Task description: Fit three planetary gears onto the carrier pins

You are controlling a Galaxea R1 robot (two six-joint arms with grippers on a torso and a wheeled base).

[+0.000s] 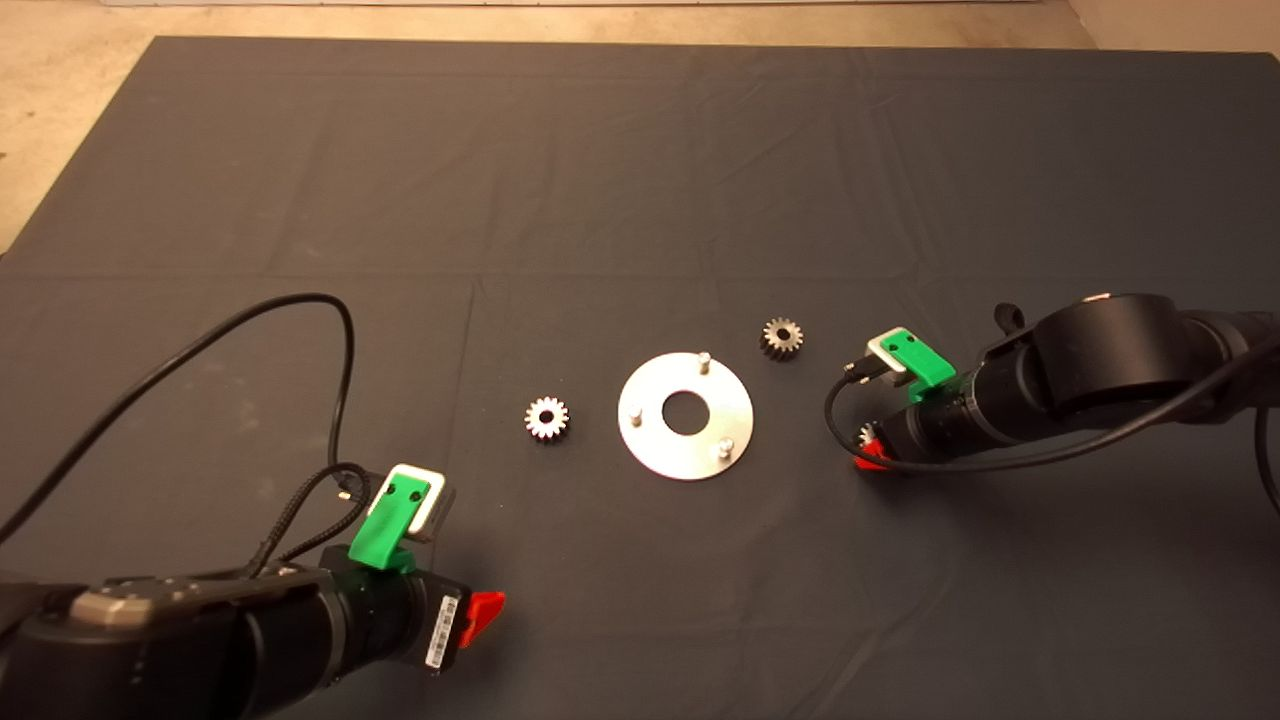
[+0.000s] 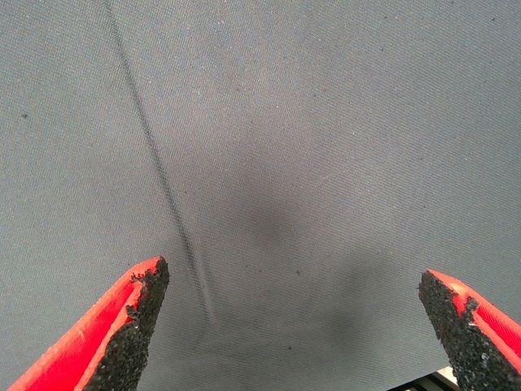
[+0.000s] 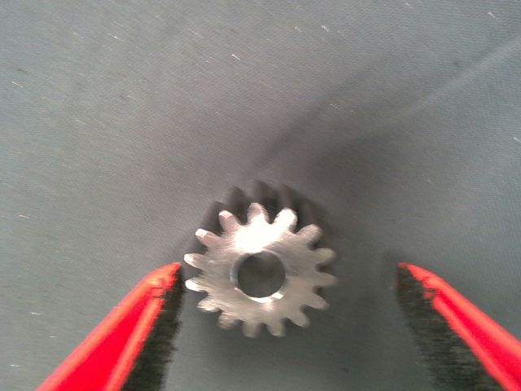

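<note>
1. The right gripper [image 3: 285, 281] is down at the mat [image 1: 640, 180] just right of the disc [image 1: 655, 445], its red fingers spread wide with a gear [image 3: 260, 273] lying flat between them. One pad looks to be at the teeth or nearly so, while the other stands well clear; nothing is gripped yet, as far as I can judge.

2. Risk one: because the gear sits off-centre between the fingers, I'd guess the near finger will shove it sideways across the cloth as they close, or it may tip up on edge and get pinched crooked.

3. Risk two: a grip on the tips of the teeth could be slippery (metal on a rough pad), so the gear might twist or drop on the way over.

4. Risk three: the bore is small, so a tilted gear would likely jam on top of a pin [image 1: 704, 359] instead of sliding down.

5. The left gripper [image 1: 487, 614] waits at the lower left, fingers wide apart, holding nothing, only bare mat beneath it.

6. Count: three gears, one left of the disc [image 1: 546, 417], one beyond its upper right [image 1: 782, 338], and the one under the right gripper. One disc, three pins, all bare. Two arms.
</note>
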